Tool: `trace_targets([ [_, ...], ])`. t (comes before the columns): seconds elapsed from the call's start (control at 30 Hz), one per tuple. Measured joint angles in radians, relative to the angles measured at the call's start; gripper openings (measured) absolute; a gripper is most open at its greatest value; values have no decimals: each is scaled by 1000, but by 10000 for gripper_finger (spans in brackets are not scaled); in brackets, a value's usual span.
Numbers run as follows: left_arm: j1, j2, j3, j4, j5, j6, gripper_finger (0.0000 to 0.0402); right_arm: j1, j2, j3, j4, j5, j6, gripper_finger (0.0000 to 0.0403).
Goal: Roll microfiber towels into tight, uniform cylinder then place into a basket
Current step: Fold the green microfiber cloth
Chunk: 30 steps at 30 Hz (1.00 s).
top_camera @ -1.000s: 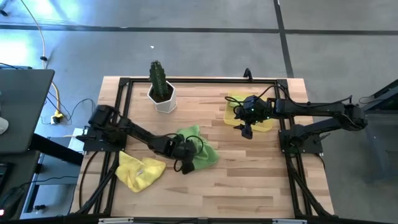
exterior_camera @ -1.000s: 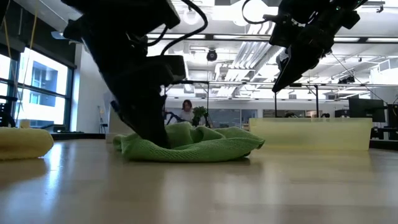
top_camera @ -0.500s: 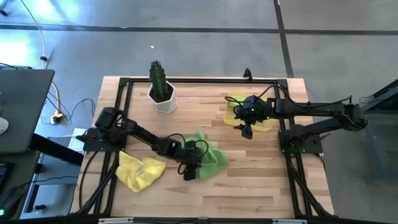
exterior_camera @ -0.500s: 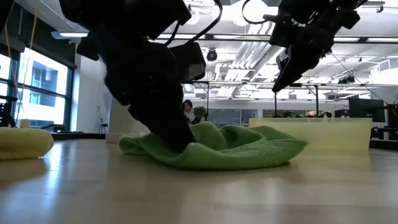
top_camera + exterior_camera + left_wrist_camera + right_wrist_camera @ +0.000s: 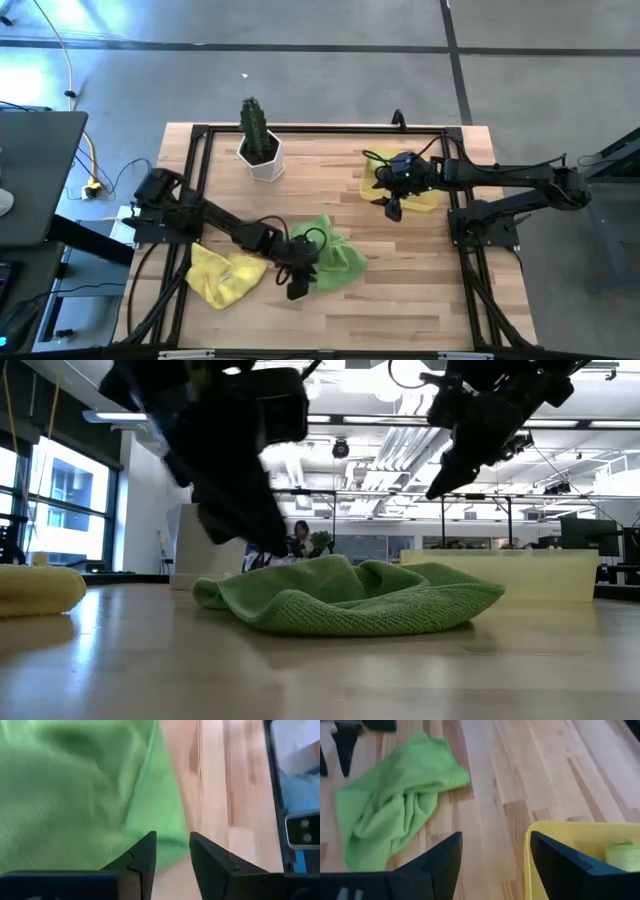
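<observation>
A lime green towel [image 5: 335,255] [image 5: 350,600] lies crumpled in loose folds on the wooden table, near the middle. My left gripper [image 5: 296,288] [image 5: 172,836] hangs just above the towel's near-left edge, open by a narrow gap with nothing between its fingers. A yellow towel [image 5: 225,275] lies bunched at the near left. The yellow basket [image 5: 425,198] [image 5: 570,827] stands at the far right, with a rolled green towel [image 5: 622,854] inside it. My right gripper [image 5: 392,210] [image 5: 495,837] hovers open above the basket's left side.
A white pot with a green cactus [image 5: 262,150] stands at the far left of the table. A black frame rail [image 5: 300,130] runs around the table's edges. Bare wood lies between the green towel and the basket.
My left gripper dragged the green towel toward the table's right and near edges. It then let go, rose off the towel and drew back toward the near-left. The towel now lies farther right, still crumpled.
</observation>
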Motion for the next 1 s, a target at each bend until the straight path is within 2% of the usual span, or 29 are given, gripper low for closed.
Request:
trace_targets([
  [0.13,-2,20,0,-10,3,-105,141,0,0,0,49,0,7,227],
  [0.23,11,34,0,3,4,-242,163,0,0,0,45,0,59,227],
  [0.47,33,62,0,13,93,-516,187,0,0,0,24,0,98,227],
  [0.77,32,67,0,50,68,-662,188,0,0,0,21,0,71,227],
  [1.0,19,135,3,138,68,-740,188,0,0,0,20,1,61,227],
])
